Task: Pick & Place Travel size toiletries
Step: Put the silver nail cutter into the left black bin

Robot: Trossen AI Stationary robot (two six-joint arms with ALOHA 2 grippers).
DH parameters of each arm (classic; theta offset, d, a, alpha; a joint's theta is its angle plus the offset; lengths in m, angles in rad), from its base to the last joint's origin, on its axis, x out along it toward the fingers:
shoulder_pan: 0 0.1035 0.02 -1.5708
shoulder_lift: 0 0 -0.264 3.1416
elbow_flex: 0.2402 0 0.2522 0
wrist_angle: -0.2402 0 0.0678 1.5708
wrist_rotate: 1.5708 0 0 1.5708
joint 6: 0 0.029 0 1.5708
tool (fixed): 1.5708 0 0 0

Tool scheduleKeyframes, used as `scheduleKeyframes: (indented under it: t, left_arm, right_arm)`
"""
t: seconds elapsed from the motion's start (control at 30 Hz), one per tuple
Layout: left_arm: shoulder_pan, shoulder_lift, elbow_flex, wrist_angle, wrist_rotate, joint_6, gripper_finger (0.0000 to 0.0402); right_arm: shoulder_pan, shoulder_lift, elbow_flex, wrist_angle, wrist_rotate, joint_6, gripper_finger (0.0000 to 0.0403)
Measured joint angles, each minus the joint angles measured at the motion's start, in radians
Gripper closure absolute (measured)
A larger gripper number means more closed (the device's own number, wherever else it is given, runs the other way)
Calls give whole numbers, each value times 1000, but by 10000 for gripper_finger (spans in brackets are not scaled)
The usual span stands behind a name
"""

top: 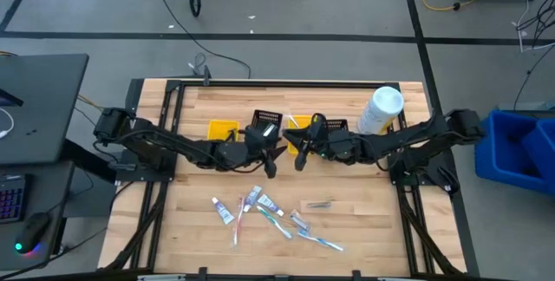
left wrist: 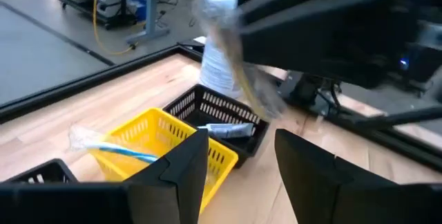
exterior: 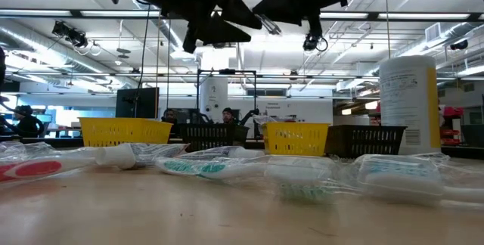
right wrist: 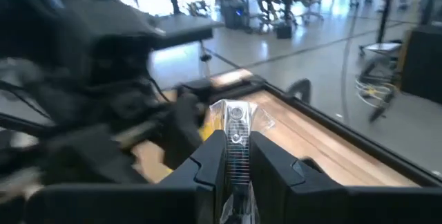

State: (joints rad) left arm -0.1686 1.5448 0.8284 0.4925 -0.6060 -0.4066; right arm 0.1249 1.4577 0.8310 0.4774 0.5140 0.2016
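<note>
Right end effector (right wrist: 237, 156) clamped on a clear packet (right wrist: 236, 128), raised over the bench (top: 364, 229), left end effector (left wrist: 238, 158) partly open and empty facing it, remaining toiletries (top: 269, 212) on the bench below and in front of both.

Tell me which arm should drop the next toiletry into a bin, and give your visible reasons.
Left, most likely. The right gripper is shut on a clear packet and hangs over the bins, but it needs to hand the packet to the left gripper. The left gripper is open with nothing between its fingers.
</note>
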Motion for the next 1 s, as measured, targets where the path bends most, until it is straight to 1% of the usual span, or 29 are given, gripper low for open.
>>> scheduleKeyframes:
  t: [0.07, 0.13, 0.23, 0.43, 0.57, 0.73, 0.83, 1.0]
  left_arm:
    - [4, -1, 0, 5, 6, -6, 225]
    - [6, -1, 0, 7, 23, -5, 225]
    - [6, -1, 0, 37, 24, 12, 225]
    - [7, -1, 0, 38, 24, 14, 225]
    - [7, -1, 0, 35, 17, 11, 226]
    - [10, -1, 0, 31, -5, -1, 228]
    - [15, -1, 0, 31, -25, -1, 244]
    - [29, -2, 1, 30, -4, -2, 295]
  right_arm:
    - [1, 14, 0, 37, -21, -8, 343]
    - [1, 31, 0, 69, -20, -10, 343]
    - [1, 56, 0, 92, -19, -11, 343]
    - [1, 110, 0, 180, -18, -18, 343]
    - [1, 134, 0, 246, -19, -42, 343]
    - [1, 136, 0, 267, -20, -56, 343]
    - [0, 136, 0, 267, -19, -57, 343]
    - [0, 136, 0, 263, -13, -64, 343]
